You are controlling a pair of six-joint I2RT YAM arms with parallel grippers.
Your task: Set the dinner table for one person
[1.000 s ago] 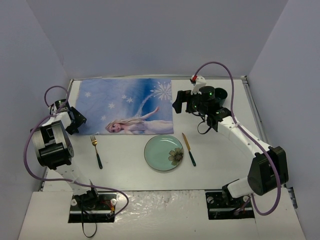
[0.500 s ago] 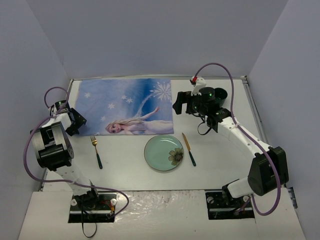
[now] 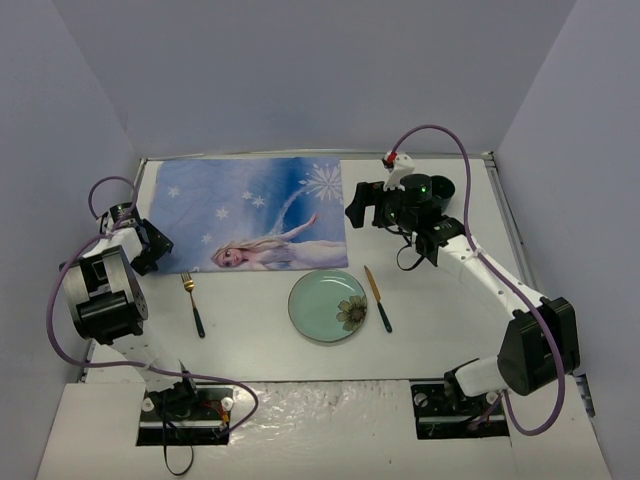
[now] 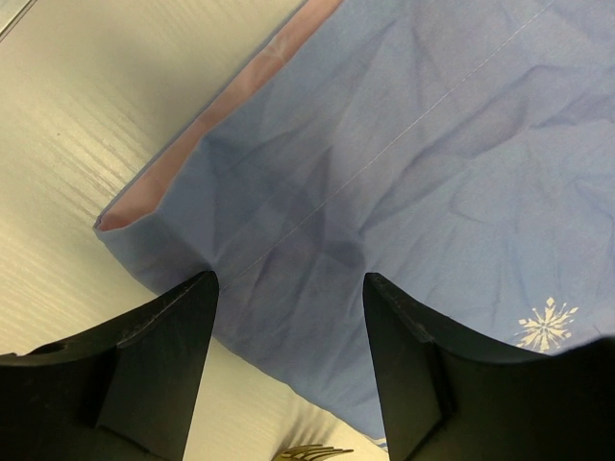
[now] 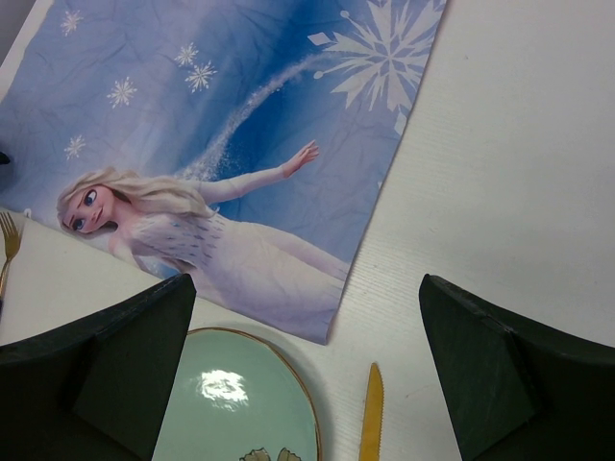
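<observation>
White and metal-railed, the dinner table [image 3: 260, 335] fills the overhead view, both arm bases at its near edge. What lies on it? — Desk

Blue princess placemat [image 3: 250, 210] lies flat on the far left part, its far edge close along the back rail. A pale green plate [image 3: 327, 305] with a flower print sits just beside the mat's near right corner; whether rim and cloth touch, I cannot tell. A fork [image 3: 192, 303], gold head and dark handle, lies just by the mat's near edge on the left, tines toward the cloth. A knife [image 3: 377, 298] lies just right of the plate, gold blade pointing away from the bases. — Photographer

And the arms? — Desk

Left gripper [image 3: 155, 243] sits at the mat's near left corner, parted and holding nothing. The left wrist view shows its two dark fingers [image 4: 154, 355] straddling the blue corner, a pink underside showing along the cloth's edge. Whether they touch the cloth cannot be told. Right gripper [image 3: 358, 205] hangs over the table just right of the mat's right edge, jaws spread wide, gripping nothing. Its wrist camera looks down between them on the mat's near right corner, the plate's rim and the knife tip. — Photographer
</observation>
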